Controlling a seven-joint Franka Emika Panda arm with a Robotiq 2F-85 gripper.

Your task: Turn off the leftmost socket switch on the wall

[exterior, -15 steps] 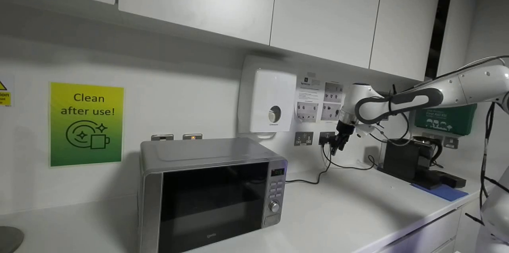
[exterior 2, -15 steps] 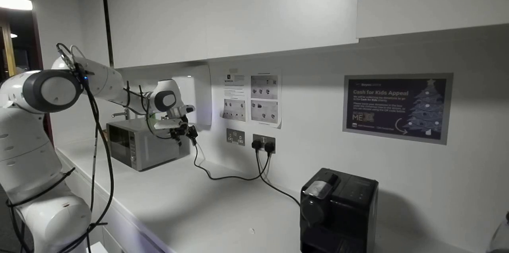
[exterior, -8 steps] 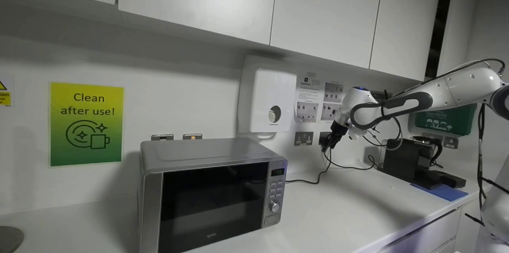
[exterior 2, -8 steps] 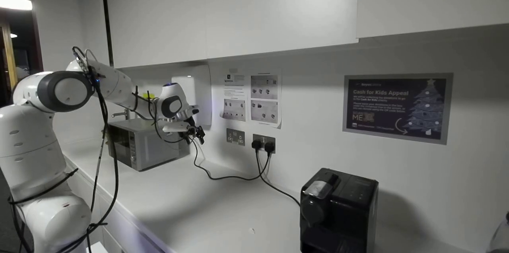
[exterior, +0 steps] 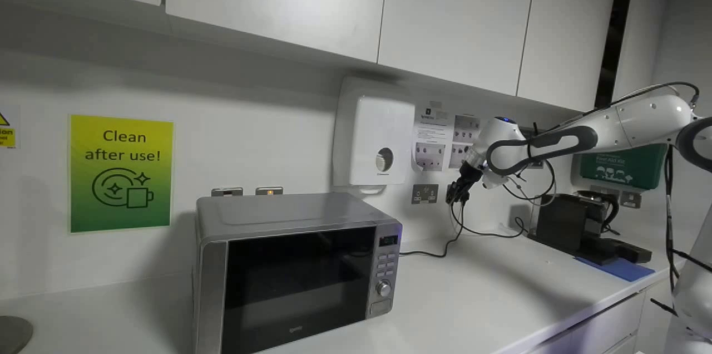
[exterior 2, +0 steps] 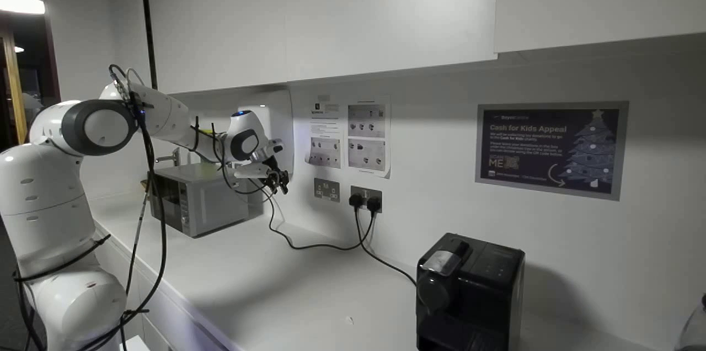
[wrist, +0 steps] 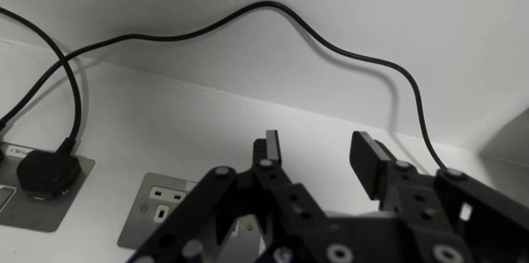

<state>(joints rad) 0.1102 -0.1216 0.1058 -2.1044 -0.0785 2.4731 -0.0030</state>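
Black on white: holding a spread, empty hand (wrist: 317, 148) near the socket (exterior 2: 326, 190), angled down, probably to line up a press.

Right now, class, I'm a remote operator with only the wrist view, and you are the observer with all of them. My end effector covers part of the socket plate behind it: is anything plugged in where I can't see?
Observer: No. In both exterior views, that socket plate shows nothing plugged in.
Operator: A black cable curves out of my picture near the top left. Where does it lead?
Observer: In an exterior view, it runs to the black coffee machine.
Operator: And what is overhead, out of my sight?
Observer: White wall cabinets, seen in both exterior views.
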